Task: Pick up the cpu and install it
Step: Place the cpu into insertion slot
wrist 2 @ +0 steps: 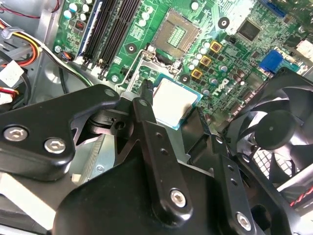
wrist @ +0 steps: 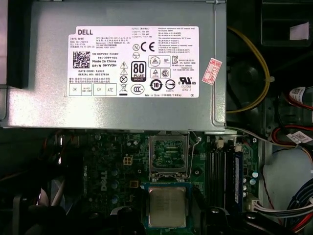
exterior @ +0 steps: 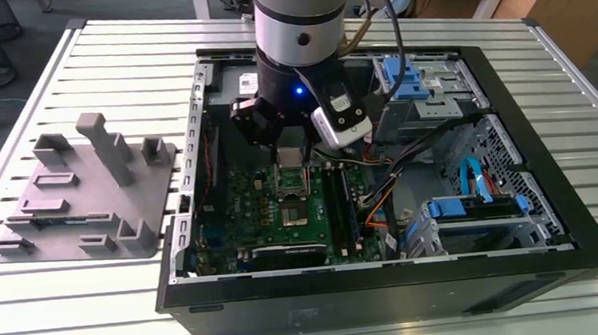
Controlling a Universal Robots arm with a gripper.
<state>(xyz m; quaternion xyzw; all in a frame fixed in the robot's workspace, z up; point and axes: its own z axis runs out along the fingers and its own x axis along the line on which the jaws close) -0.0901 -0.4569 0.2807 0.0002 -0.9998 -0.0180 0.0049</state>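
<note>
Bright, even room light, seemingly from overhead, whitens the table (exterior: 112, 54); the computer case (exterior: 392, 283) interior is dim. In the first wrist view the power supply (wrist: 39, 98) glares pale grey, the motherboard (wrist: 112, 166) lies in shadow, and the cpu (wrist: 167, 206) top gleams dully.

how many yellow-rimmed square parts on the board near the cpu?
3, in the second wrist view, in one diagonal row: yellow-rimmed part nearest the cpu, middle one, farthest one. Others may be hidden.
</note>
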